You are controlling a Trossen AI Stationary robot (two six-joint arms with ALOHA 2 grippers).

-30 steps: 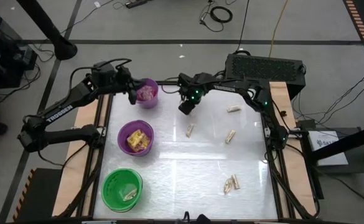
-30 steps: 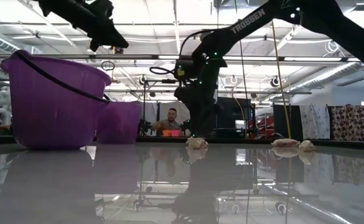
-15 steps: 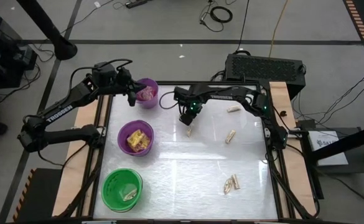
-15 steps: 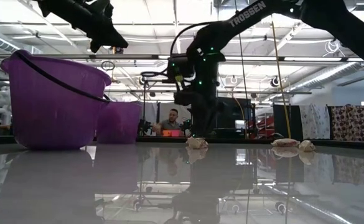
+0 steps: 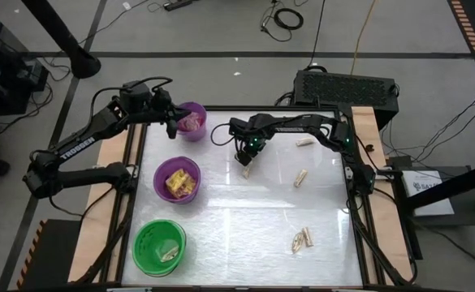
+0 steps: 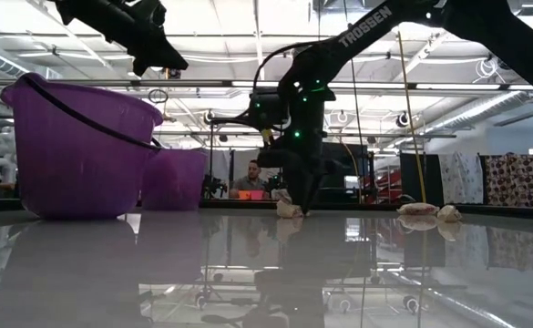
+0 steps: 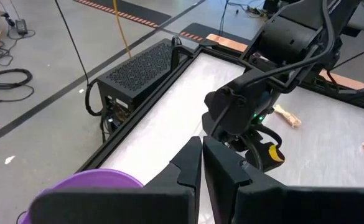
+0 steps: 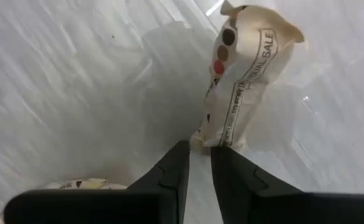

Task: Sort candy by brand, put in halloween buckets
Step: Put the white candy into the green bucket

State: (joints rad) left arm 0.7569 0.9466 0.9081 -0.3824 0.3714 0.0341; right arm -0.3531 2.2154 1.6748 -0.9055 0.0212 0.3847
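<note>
High view: the right gripper [image 5: 246, 159] has come down from its raised position near the table's back edge and now sits low over a tan candy piece [image 5: 247, 170] on the white table [image 5: 245, 227]. The left gripper [image 5: 172, 127] stays where it was, beside the small purple bucket [image 5: 192, 122], which holds pink-red packets. The wider purple bucket [image 5: 176, 179] holds yellow packets; the green bucket [image 5: 159, 246] holds one tan piece. Other tan pieces [image 5: 302, 239] remain scattered on the table's right half.

Low view: the right gripper [image 6: 295, 206] has descended until its tips reach the table surface at the tan candy piece [image 6: 289, 210]. The wider purple bucket [image 6: 79, 150] is unmoved.

Left wrist view: the left gripper [image 7: 201, 152] is clenched and empty, fingers pressed together above the rim of the small purple bucket [image 7: 82, 190].

Right wrist view: the right gripper [image 8: 199, 163] shows a narrow gap between its fingers. The tan candy piece [image 8: 244, 81] lies just ahead of the tips, touching or nearly touching them, at the gap between them. It is not grasped.

Judgement: the approach is complete but the grasp is not. The fingers look wide enough for the wrapper and probably need only to close. The green bucket is the likely destination.
</note>
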